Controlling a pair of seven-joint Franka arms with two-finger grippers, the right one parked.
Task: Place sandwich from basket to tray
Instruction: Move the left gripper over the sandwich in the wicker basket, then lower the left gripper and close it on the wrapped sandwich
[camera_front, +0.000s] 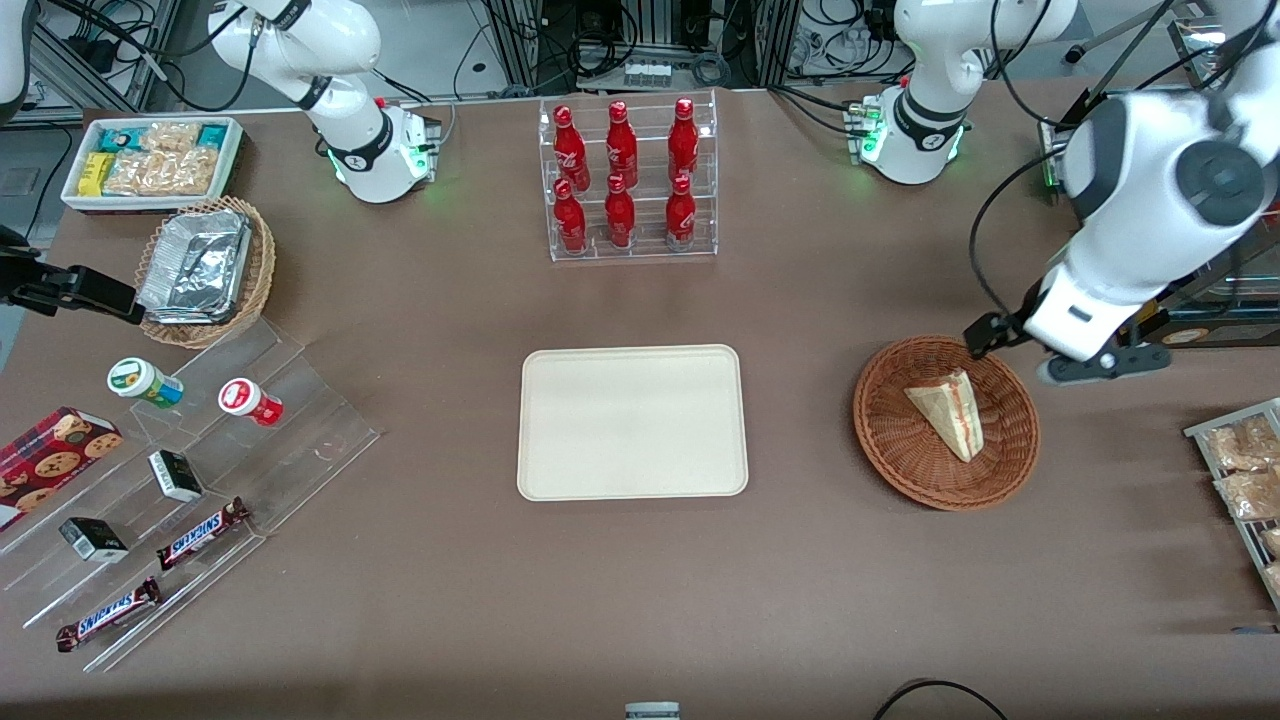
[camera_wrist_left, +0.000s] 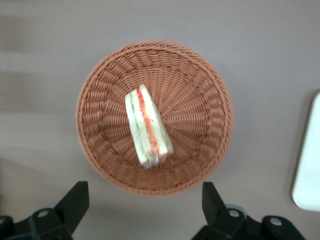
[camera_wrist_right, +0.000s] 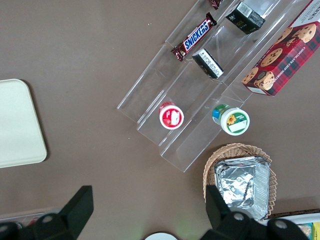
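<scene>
The sandwich (camera_front: 950, 410), a pale bread wedge with red and green filling, lies in the round reddish-brown basket (camera_front: 890, 440). The cream tray (camera_front: 632, 422) lies flat beside the basket, toward the parked arm's end, with nothing on it. My left gripper (camera_front: 1050, 345) hangs above the basket's rim, on the side farther from the front camera. In the left wrist view the gripper (camera_wrist_left: 144, 205) is open and holds nothing. Its fingers (camera_wrist_left: 75, 200) stand wide apart, well above the table just outside the basket (camera_wrist_left: 195, 100). The sandwich (camera_wrist_left: 146, 127) and one tray edge (camera_wrist_left: 307, 160) show there too.
A clear rack of red bottles (camera_front: 627, 180) stands farther back than the tray. A tan basket with foil containers (camera_front: 205, 270), a white bin of snack packets (camera_front: 150, 160) and a clear stepped shelf with snacks (camera_front: 190, 480) sit toward the parked arm's end. A rack of packets (camera_front: 1245, 480) is near the basket.
</scene>
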